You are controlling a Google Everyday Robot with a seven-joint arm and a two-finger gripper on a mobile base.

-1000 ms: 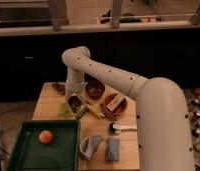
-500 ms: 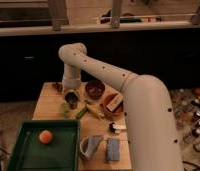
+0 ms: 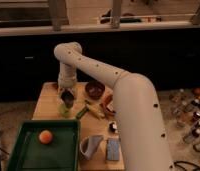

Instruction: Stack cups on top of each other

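Note:
The pale green cup (image 3: 65, 110) stands on the left part of the wooden table (image 3: 52, 95), just behind the green tray. My gripper (image 3: 68, 98) hangs from the white arm right above it, at the cup's rim. A dark, greyish shape at the gripper may be the grey metallic cup, but I cannot tell it apart from the gripper. The arm hides the table behind the gripper.
A dark brown bowl (image 3: 94, 90) sits right of the gripper. A green tray (image 3: 28, 155) at the front left holds an orange ball (image 3: 45, 136). A white mug (image 3: 90, 147) lies at the front with a blue-grey block (image 3: 113, 149) beside it. Green and red items (image 3: 95, 109) lie mid-table.
The arm has swung left and the gripper has moved with it at the same height, from near the brown bowl to just above the pale green cup.

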